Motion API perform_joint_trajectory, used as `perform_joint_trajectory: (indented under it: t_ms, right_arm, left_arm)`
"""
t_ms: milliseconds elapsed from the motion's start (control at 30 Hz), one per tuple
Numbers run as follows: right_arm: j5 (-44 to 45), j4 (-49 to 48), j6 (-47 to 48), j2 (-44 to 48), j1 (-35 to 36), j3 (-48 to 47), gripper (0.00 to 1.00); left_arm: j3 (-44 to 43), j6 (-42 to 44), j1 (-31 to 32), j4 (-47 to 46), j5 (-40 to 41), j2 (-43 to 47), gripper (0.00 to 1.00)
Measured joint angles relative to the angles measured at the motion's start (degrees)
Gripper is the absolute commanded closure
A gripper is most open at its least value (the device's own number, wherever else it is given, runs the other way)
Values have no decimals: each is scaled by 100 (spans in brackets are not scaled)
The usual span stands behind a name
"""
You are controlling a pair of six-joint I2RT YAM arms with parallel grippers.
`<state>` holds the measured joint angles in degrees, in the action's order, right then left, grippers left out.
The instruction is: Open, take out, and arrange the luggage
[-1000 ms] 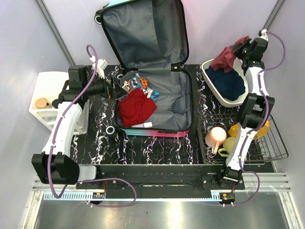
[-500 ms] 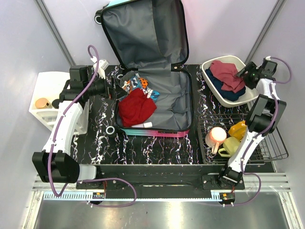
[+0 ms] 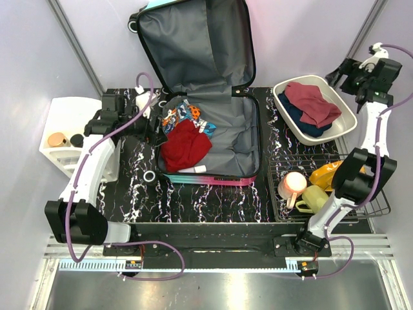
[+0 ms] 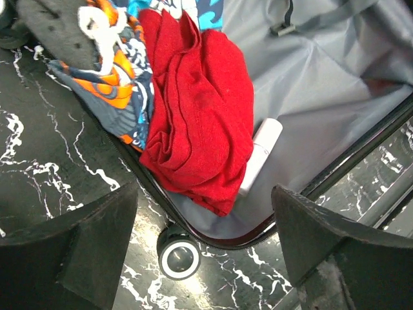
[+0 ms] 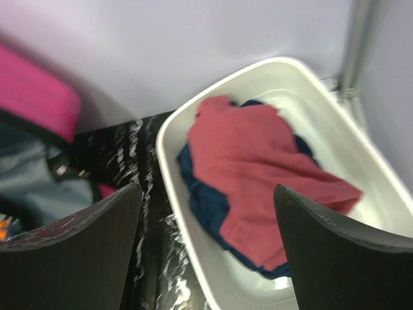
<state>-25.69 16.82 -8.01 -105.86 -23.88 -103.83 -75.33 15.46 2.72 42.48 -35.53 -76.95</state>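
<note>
The left pincer (image 4: 206,236) stood wide open and empty above the near-left corner of the luggage (image 4: 335,84), which lay open with its lid raised. Straight below the pincer, framed by its fingers, lay a red cloth (image 4: 200,123) with a white tube (image 4: 261,152) touching it and a patterned cloth (image 4: 110,77) further out to the left. The right pincer (image 5: 206,245) was also spread and held nothing. It hung well apart from the luggage, and beneath it a white tub (image 5: 166,155) held a maroon cloth (image 5: 258,161) over a navy one (image 5: 206,210).
</note>
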Motion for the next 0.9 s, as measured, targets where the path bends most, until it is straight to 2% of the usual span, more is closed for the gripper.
perform_joint_trajectory:
  t_ms: [133, 300, 433, 533, 600, 667, 767, 900]
  right_arm:
    - [-592, 72, 83, 295, 367, 459, 11]
    - [-1226, 212, 138, 678, 1233, 1335, 13]
    - [-1495, 299, 131, 953, 1915, 2070, 16]
    - [-1593, 299, 68, 1051, 2153, 2426, 16]
    - [-1576, 299, 11, 1058, 2170, 2538, 17]
    - [-1530, 302, -28, 1062, 2149, 2575, 17]
    - [-1421, 302, -55, 1117, 2135, 2577, 17]
    - [-1292, 304, -61, 1303, 2131, 2577, 17]
  left_arm:
    - [-9, 494, 448, 214, 273, -306, 22]
    - [-146, 837, 1049, 363, 573, -970, 30]
    - [-245, 988, 1534, 369, 828, -1309, 32]
    - [-299, 1029, 2057, 254, 1034, -1495, 38]
    - [-378, 1012, 2369, 127, 1191, -1679, 33]
    - [-535, 916, 2645, -70, 1449, -1978, 22]
    - [-669, 636, 2798, -520, 1950, -2398, 21]
    - [-669, 332, 2769, -1036, 2544, -2776, 25]
